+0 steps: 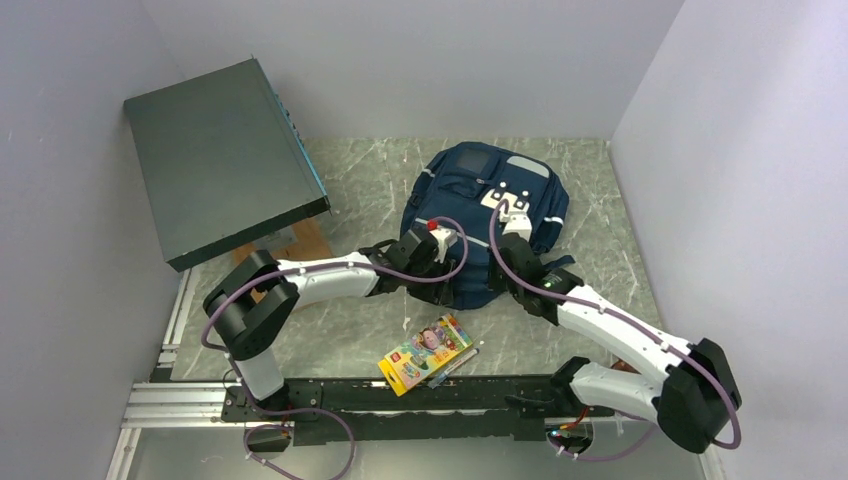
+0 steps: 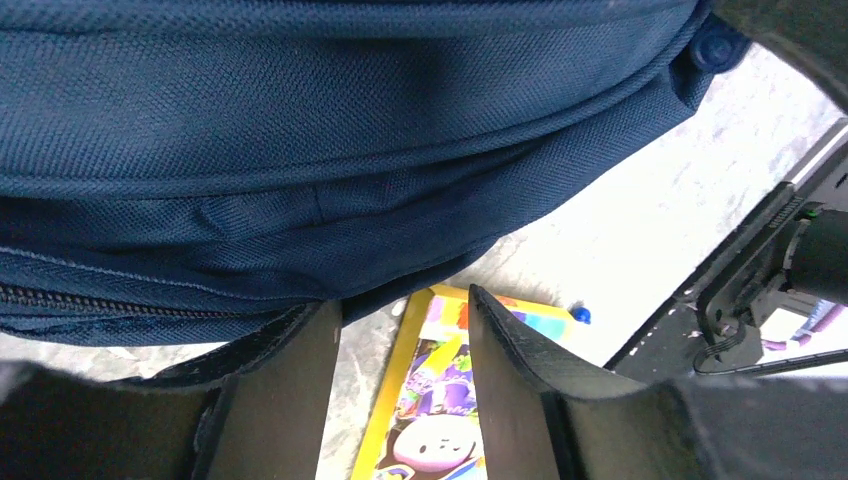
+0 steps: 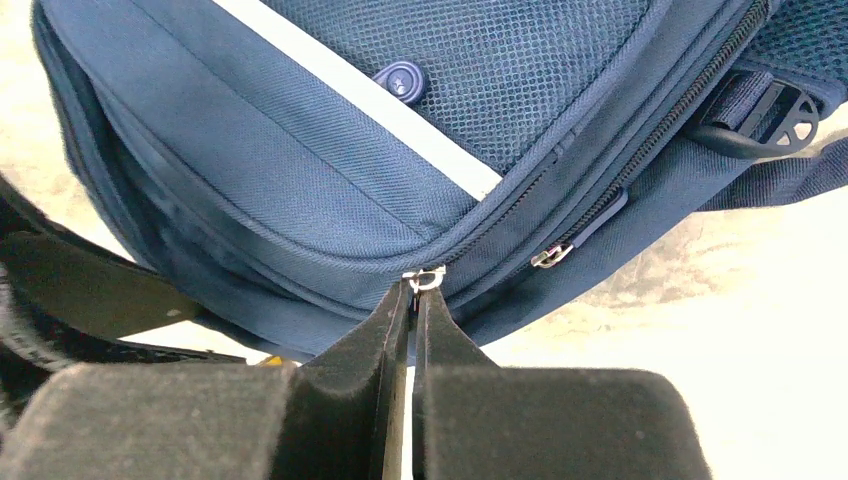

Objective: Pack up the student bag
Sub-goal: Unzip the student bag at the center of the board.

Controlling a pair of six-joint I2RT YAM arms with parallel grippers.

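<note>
Grip at the near end of the student bag (image 1: 470,190): right end effector (image 3: 412,292) pressed fully shut on the small metal zip pull (image 3: 427,277), which sits straight ahead of its fingertips. Bag flat on the tabletop (image 1: 600,250), centre-back, long axis running away from the arm bases, near end toward both arms. Zip track slanting up and to the right from the pinch in the right wrist view; likely calls for a drag along that line to open the bag.

Left end effector (image 2: 405,305) roughly half open with nothing between its fingers, tips just under the bag's near-left edge, perhaps brushing the fabric; looks placed to brace. Nearer the zip: the right arm.

Yellow box (image 1: 427,352) with a cartoon face near the arm bases, apart from the bag; print too small to read. No legible writing on the pale patch (image 1: 525,166).
</note>
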